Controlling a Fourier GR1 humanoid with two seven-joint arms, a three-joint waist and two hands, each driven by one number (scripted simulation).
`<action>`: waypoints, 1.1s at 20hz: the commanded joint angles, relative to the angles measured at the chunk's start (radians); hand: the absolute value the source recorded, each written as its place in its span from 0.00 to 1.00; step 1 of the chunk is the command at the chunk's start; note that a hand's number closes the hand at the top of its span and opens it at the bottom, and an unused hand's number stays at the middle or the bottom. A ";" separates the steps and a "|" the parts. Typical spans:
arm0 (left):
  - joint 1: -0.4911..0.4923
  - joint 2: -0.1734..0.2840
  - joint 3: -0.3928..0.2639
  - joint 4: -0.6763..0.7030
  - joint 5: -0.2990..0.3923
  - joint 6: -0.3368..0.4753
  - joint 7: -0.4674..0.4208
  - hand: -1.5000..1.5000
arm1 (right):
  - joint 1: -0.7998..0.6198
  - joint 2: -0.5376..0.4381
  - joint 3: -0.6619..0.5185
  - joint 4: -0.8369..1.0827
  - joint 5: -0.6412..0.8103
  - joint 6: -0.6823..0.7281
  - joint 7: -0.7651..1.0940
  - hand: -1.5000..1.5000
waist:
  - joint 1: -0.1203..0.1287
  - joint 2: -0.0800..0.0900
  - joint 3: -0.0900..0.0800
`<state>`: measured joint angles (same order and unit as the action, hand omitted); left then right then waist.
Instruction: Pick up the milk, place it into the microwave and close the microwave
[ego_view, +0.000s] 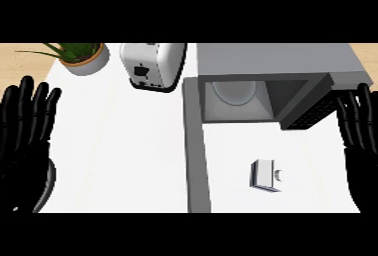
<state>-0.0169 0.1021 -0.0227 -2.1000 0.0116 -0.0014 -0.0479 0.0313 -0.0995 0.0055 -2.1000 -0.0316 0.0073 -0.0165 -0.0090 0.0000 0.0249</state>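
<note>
The milk (264, 175) is a small white carton standing on the white counter, in the lower right of the head view. Behind it the grey microwave (277, 59) stands with its cavity showing a round glass turntable (235, 93). Its door (314, 111) is swung open at the left, edge facing me. My right hand (360, 127) is at the right edge, fingers straight and pointing up, beside the control panel and well right of the milk. At the left edge my left hand (23, 125) rests open, fingers up, far from the milk.
A white toaster (153, 65) stands left of the microwave at the back. A potted green plant (80, 56) sits at the back left. The open door, a grey strip (197, 165), runs down the counter from the microwave's left side.
</note>
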 joint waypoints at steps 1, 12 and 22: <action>-0.036 0.012 0.016 -0.005 -0.014 0.007 0.043 0.00 | 0.028 0.009 -0.008 0.032 -0.004 0.019 -0.070 0.00 | 0.007 0.000 -0.024; 0.088 0.050 0.195 0.003 0.190 -0.043 0.139 0.00 | 0.186 0.097 0.503 -0.241 0.332 -0.113 0.161 0.00 | 0.009 -0.004 -0.026; 0.255 0.052 0.276 -0.186 0.304 -0.120 0.187 0.00 | 0.309 0.052 0.558 -0.233 0.441 -0.230 0.107 0.00 | 0.011 -0.003 -0.025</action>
<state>0.1816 0.1477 0.2236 -2.1926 0.2747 -0.1051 0.0916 0.3014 -0.0269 0.5703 -2.3082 0.3951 -0.1984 0.0864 0.0014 -0.0027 -0.0003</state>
